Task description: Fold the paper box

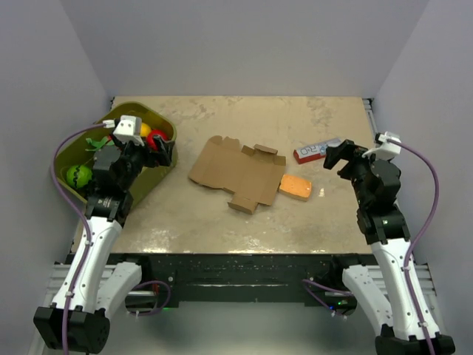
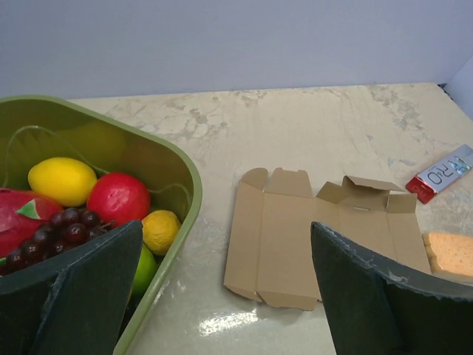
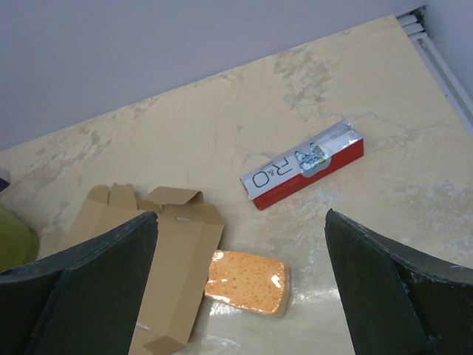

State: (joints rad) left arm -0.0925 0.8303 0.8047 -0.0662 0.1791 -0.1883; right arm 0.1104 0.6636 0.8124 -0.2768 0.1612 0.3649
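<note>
Pale grey walls close off three sides of a beige, marbled bench (image 1: 185, 222).

- Paper box (image 1: 235, 174): plain brown die-cut sheet, lying flat and unfolded near mid-bench. Flaps and tabs are spread out, and one small tab on the far edge stands slightly raised. Neither arm touches it.
- Orange sponge-like block (image 1: 295, 187): just beside the sheet's right end. From the right wrist view the two appear to touch.
- Red-and-white carton (image 1: 318, 151): narrow, printed with large letters, lying flat. It is farther back and to the right of the orange block, apart from it.
- Green tub (image 2: 185, 170): at the left edge of the bench, well apart from the sheet. It holds a lemon (image 2: 63, 180), a red round fruit (image 2: 118, 197), a small yellow fruit (image 2: 160, 229), dark grapes (image 2: 66, 229) and a lime (image 2: 144, 270).
- Left pincer (image 2: 225, 237): spread wide and holding nothing. It hangs over the tub's near right side, pointed toward the sheet.
- Right pincer (image 3: 242, 215): spread wide and holding nothing. It is raised over the right side of the bench, near the carton, with carton, orange block and the sheet's right end framed between its fingers.
</note>
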